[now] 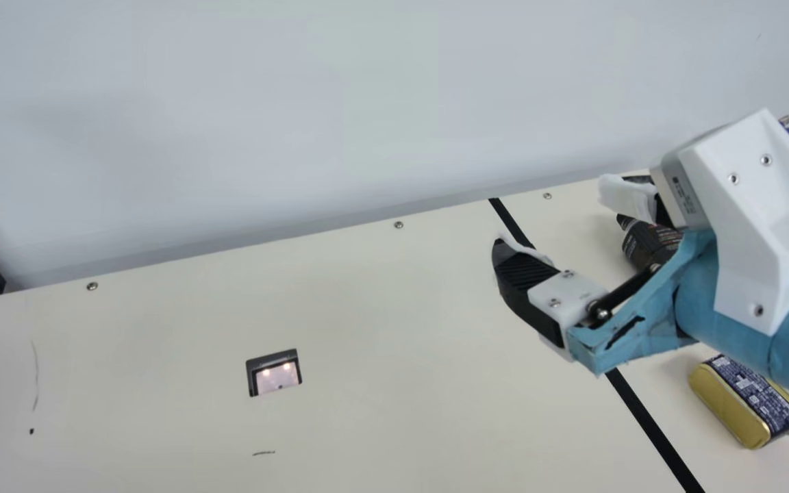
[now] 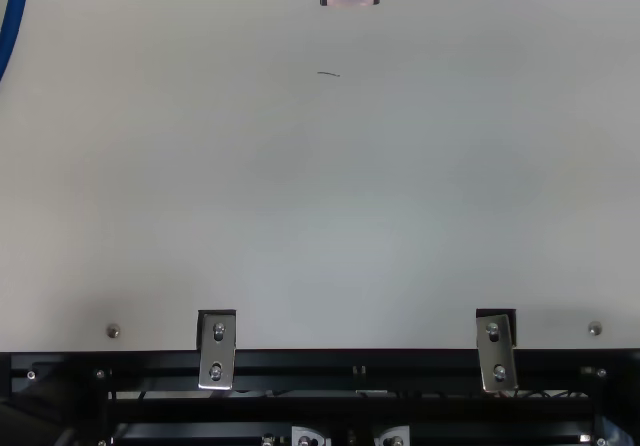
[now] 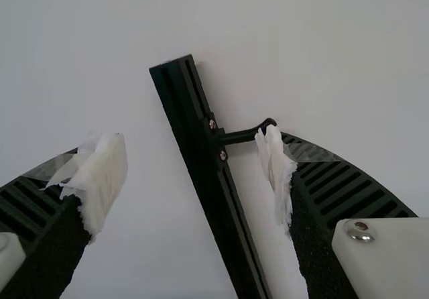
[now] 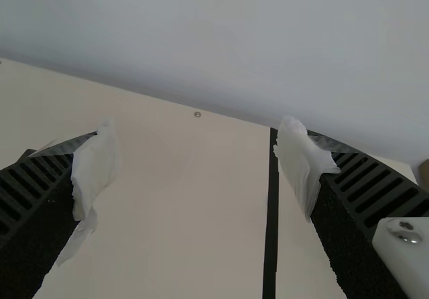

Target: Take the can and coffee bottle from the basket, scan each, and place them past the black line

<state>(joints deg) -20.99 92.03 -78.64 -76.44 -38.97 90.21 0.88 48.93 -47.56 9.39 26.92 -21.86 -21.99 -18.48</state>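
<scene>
- So the main view had both goodies on the right: the gold can (image 1: 730, 404) at lower right and the dark bottle (image 1: 643, 243) further up, partly hidden behind the gripper. Both sat past the black line (image 1: 648, 418), on the opposite side from the scanner (image 1: 277, 373).
- Right gripper (image 1: 552, 218) was right of centre there, fingers spread, nothing between them. Its own wrist view agreed, with the line running down right of centre.
- Left gripper (image 3: 190, 135), in its wrist view, was wide open and empty too, with a black rail (image 3: 201, 171) crossing a pale background behind it.
- The top view gave me the metal brackets (image 2: 217, 351) on a black frame (image 2: 350, 359) along the bottom, plus a blue cable (image 2: 14, 11) at upper left.
- Label-wise, the can wore dark blue with pale print, and the bottle had small print on black. That's all I'll say on the writing.
- Table (image 1: 401, 383) was cream, with screws near its edge and a few dark scuffs. The scanner window had two little lights glowing.
- Behind it was a plain pale grey wall (image 1: 298, 103).
</scene>
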